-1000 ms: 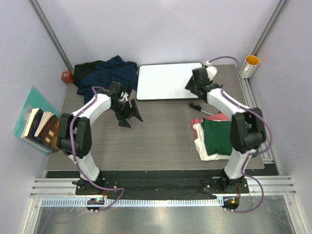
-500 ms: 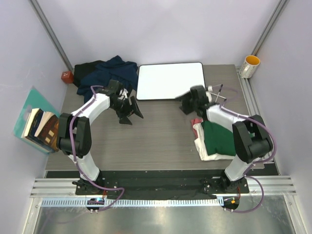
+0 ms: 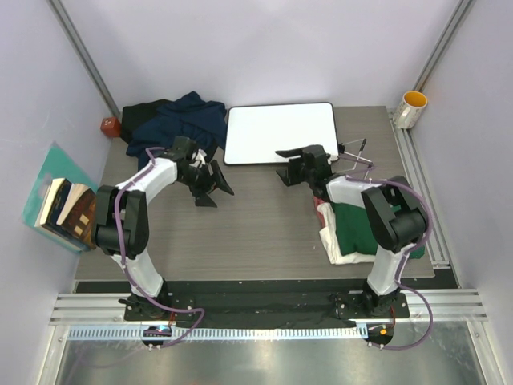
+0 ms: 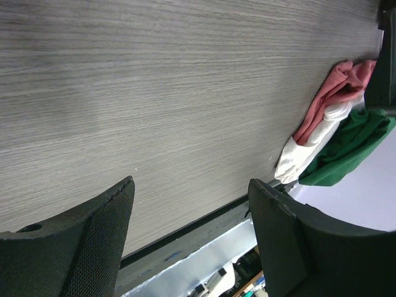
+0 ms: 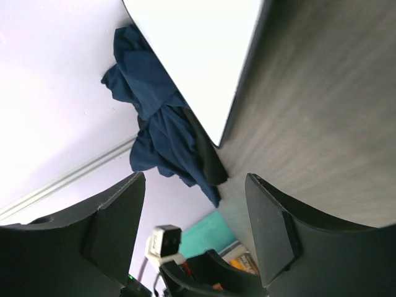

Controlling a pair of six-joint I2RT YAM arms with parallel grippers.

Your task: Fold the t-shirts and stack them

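Between the fingers of the left gripper (image 4: 190,185) lies only bare table (image 4: 154,93): the jaws stand wide apart and hold nothing, hanging over the wood. Behind it and to its left, against the back wall, the navy t-shirt (image 3: 186,116) lies crumpled over the black t-shirt (image 3: 143,112), both unfolded.

The right gripper (image 5: 195,179) is likewise spread and empty. Ahead of its fingertips runs the near edge of the whiteboard (image 5: 198,55), and beyond that the same navy cloth shows. Close behind this gripper, toward its own base, three shirts lie folded and stacked. The dark green t-shirt (image 3: 358,226) is on top, the cream-white t-shirt (image 3: 337,250) is under it, and the pink-red t-shirt (image 3: 324,200) shows at the far edge.

By that count three of five look done, and the step in hand seems to be fetching the next shirt, most likely the navy one on top. The left gripper is the nearer. It would need to reach back and leftward, come down onto the cloth, pinch a shoulder or hem and draw the shirt onto the open wood between the two grippers. The right gripper would have to travel along the whiteboard's front without catching its rim. The two dark shirts lie tangled, so both may lift together.
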